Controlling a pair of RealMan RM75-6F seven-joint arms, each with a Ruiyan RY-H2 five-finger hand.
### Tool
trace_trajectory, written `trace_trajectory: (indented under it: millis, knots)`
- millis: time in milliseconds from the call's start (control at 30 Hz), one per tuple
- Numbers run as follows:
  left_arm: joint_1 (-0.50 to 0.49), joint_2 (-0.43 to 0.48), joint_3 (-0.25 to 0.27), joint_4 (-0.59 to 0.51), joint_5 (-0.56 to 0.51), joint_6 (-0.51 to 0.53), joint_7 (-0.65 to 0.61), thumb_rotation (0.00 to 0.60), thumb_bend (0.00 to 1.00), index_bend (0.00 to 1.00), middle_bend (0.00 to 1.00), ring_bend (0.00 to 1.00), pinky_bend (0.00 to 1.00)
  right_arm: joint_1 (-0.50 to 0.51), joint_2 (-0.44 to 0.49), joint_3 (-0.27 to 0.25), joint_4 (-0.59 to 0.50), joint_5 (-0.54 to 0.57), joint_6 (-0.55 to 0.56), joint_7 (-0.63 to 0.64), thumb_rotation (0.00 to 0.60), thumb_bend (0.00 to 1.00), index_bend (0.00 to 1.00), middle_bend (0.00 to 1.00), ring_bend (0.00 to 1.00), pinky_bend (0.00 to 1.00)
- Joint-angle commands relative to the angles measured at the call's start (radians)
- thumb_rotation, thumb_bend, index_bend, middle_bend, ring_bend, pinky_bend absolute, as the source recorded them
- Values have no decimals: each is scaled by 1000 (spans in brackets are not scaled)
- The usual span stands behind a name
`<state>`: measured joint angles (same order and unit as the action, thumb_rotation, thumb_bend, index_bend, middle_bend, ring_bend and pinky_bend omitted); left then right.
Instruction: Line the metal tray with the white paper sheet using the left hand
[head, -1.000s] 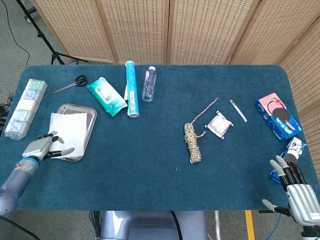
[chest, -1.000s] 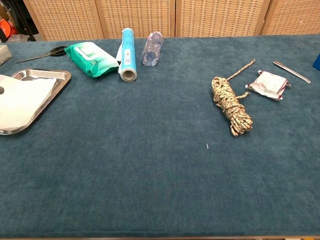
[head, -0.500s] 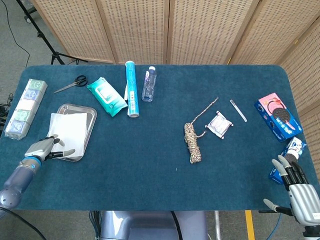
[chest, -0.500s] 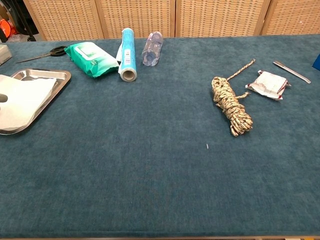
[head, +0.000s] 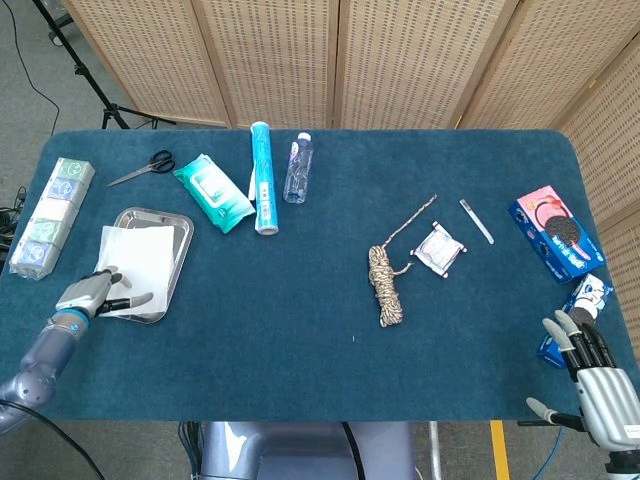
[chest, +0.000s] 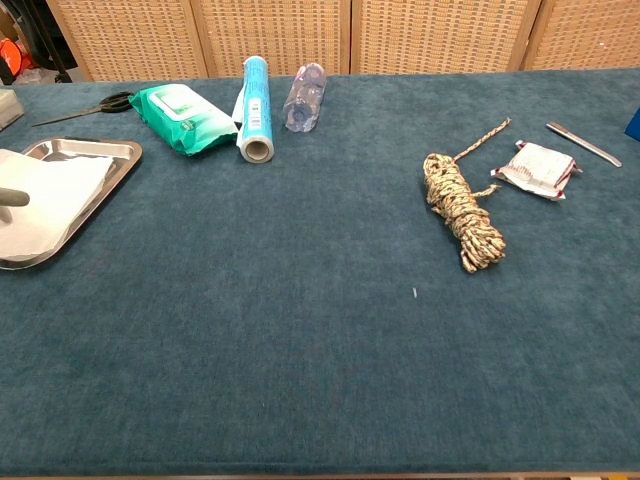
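The right hand (head: 598, 385) is hanging at the table's near right corner with its fingers spread apart and nothing in them. The left hand (head: 92, 293) is resting at the near edge of the metal tray (head: 181, 251), fingers apart and lying on the white paper sheet (head: 138, 254), gripping nothing. The sheet is sitting in the tray, overhanging its left rim, with the wipes pack (head: 211, 192) and scissors (head: 142, 167) lying beyond.

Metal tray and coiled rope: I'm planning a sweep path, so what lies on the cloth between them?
Nothing: the head view shows bare blue cloth from the silver metal tray to the coiled tan rope.
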<state>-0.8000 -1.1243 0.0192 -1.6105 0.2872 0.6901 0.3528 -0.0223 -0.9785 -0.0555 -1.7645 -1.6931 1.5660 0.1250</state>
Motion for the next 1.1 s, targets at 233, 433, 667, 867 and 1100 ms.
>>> trace_trajectory:
  millis: [233,433,667,867,1100]
  knots:
    - [9,-55,-20,59,26,31,-51,117,0,263,0,0,0,0,1,1,0,3,0,4,600,0,0,0,0,0]
    - [9,-82,-26,90,37,43,-59,117,0,261,0,0,0,0,1,1,1,2,0,5,600,0,0,0,0,0]
    - [8,-107,-33,106,46,60,-59,116,0,260,0,0,0,0,2,1,1,3,1,7,600,0,0,0,0,0]
    - [7,-123,-40,120,45,59,-62,117,0,260,0,0,0,-1,2,2,2,3,3,11,600,0,0,0,0,0]
    - [5,-132,-42,127,49,64,-55,116,0,260,0,0,0,0,3,2,2,5,3,13,600,0,0,0,0,0]
